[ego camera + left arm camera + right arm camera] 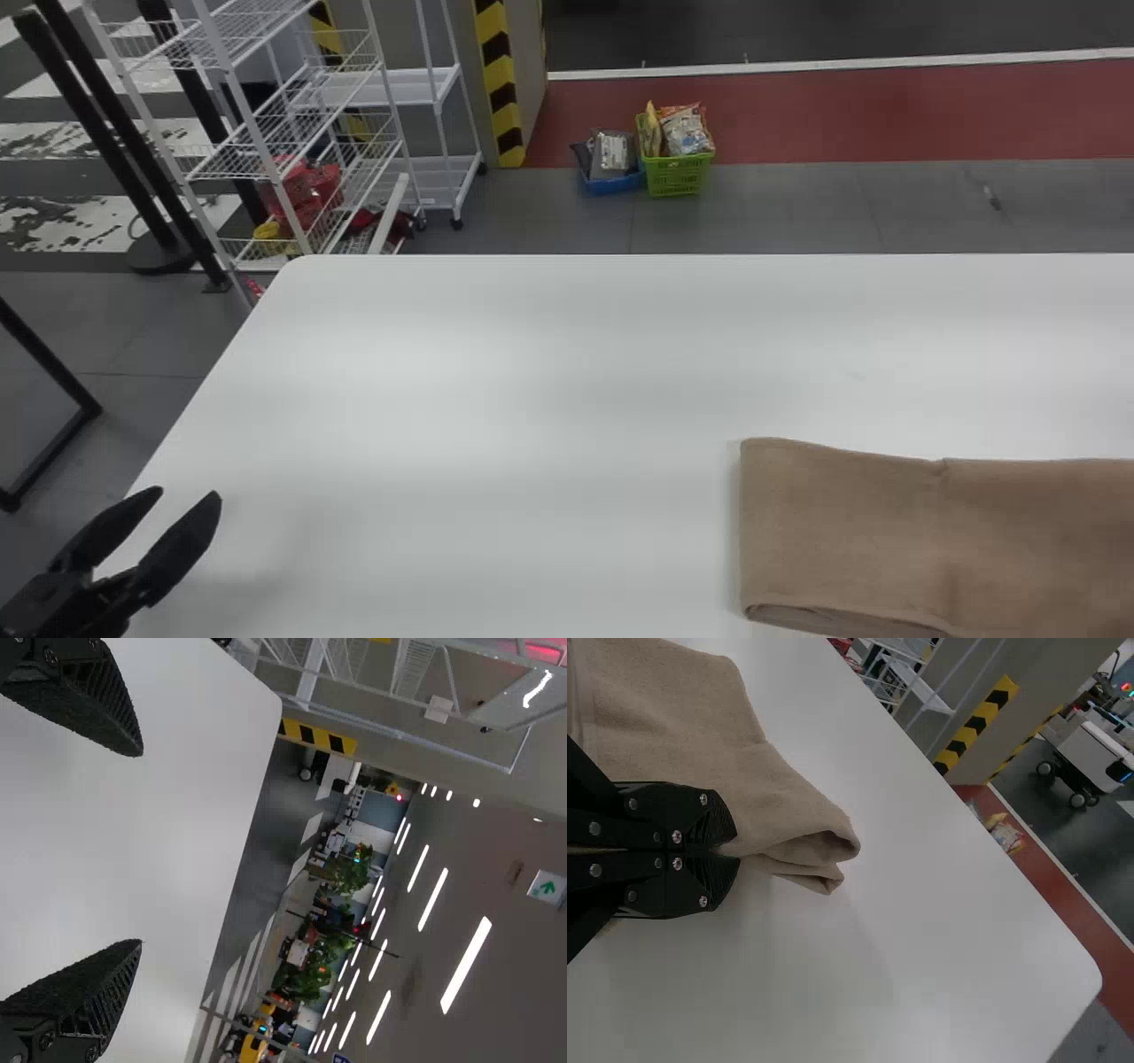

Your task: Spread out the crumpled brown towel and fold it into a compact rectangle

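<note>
Brown folded cloth towel (850, 532) lies on the white round-cornered table (532, 372), set in from the far edge and well apart from the left edge, black two-fingered right gripper (735, 849) pinching it, black two-fingered left gripper (190, 494) open near the table's left edge.

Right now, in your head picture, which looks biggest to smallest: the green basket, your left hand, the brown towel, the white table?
1. White table
2. Brown towel
3. Left hand
4. Green basket, which is farther away, so it looks small here
</note>
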